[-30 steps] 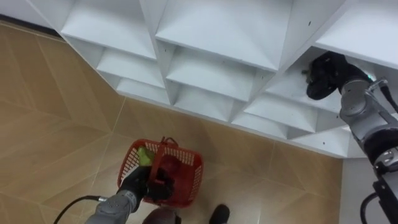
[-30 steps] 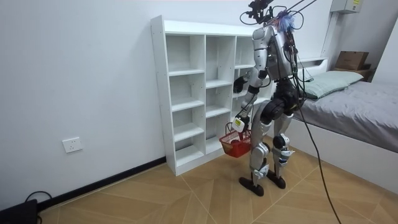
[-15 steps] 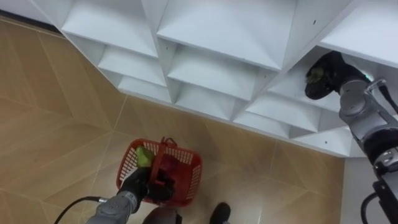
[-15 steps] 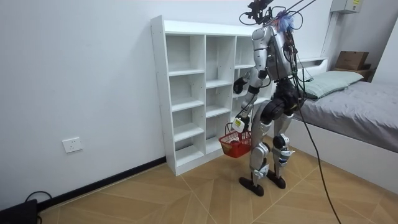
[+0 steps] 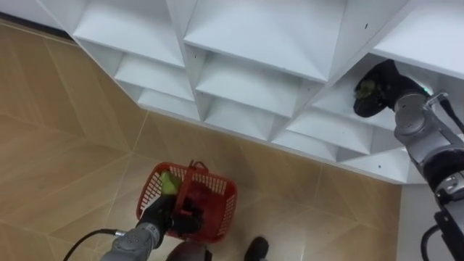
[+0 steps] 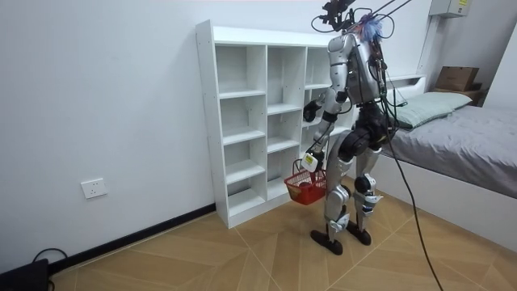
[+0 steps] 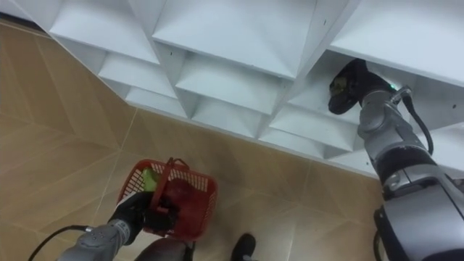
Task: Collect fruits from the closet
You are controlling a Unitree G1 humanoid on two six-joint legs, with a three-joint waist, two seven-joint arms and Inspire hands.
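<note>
The small yellow-green fruit point(image 5: 365, 88) looks roundish, so no long axis can be made out. It sits in the dark fingers of the right robot hand point(image 5: 382, 80), which curl round it inside a compartment in the right-hand column of the white boarded shelf unit point(image 5: 254, 43). The fruit lies on the side of the hand toward the view's left.

The red plastic lattice basket point(image 5: 214, 206) hangs low over the wooden herringbone floor point(image 5: 65, 145), just out from the shelf unit's bottom edge. Its long axis runs from the view's left to its right, dipping a little at the right end, and a thin hoop handle arches across its middle. The left robot hand point(image 5: 161, 215) has its fingers closed round that handle. A green fruit point(image 5: 168, 181) lies inside at the basket's left end.

A second ago the right robot hand showed as a dark lump with the fruit barely to be seen. Now the fruit's pale skin shows plainly at the fingers, and the hand sits slightly further toward the view's left. The basket and the left robot hand hang as before.

The shelf unit is smooth, flat white board forming square compartments. The basket's walls are an open grid, and the floor is warm brown planks laid in a zigzag.

In the room view the robot stands upright at the shelf unit's right end, with a grey bed point(image 6: 460, 137) behind it.
</note>
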